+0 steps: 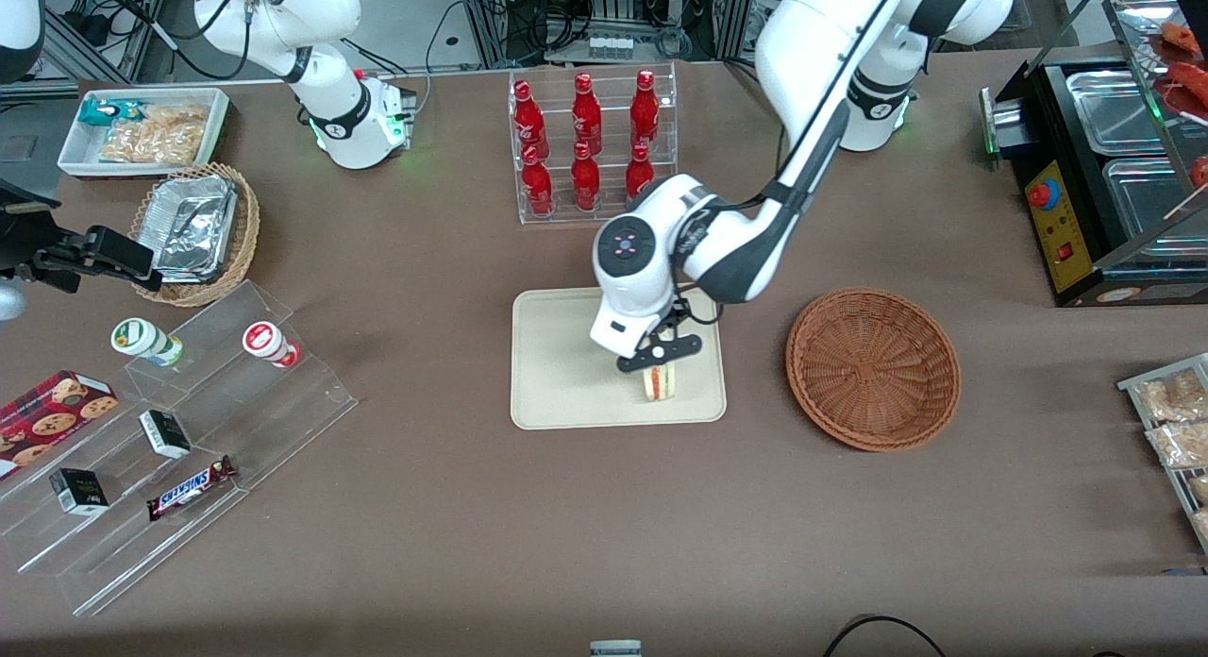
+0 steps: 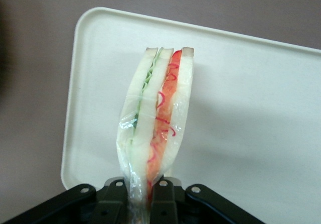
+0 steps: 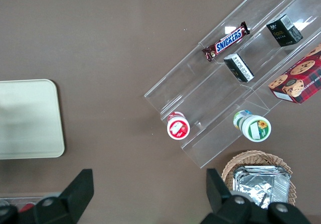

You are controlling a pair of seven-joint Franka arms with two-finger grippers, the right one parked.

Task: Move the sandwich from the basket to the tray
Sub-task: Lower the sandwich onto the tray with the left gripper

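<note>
Gripper (image 1: 663,353): over the tray (image 1: 557,374), fingers pinching the sandwich (image 1: 662,381) at one end. Sandwich: upright on edge, filling layers showing, at the tray's basket-side end. Basket (image 1: 874,368): reddish-brown wicker, on the tabletop (image 1: 472,506) beside the tray, toward the working arm's end.

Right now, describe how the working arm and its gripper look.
The left arm has glossy white rounded shells with dark grey-black bands at the joints and a black cable running along it. Its wrist has a round dark grey cap with small buttons. The base shows a green glow. The gripper, over the tray, is black, with screws visible on its body in the wrist view.
</note>
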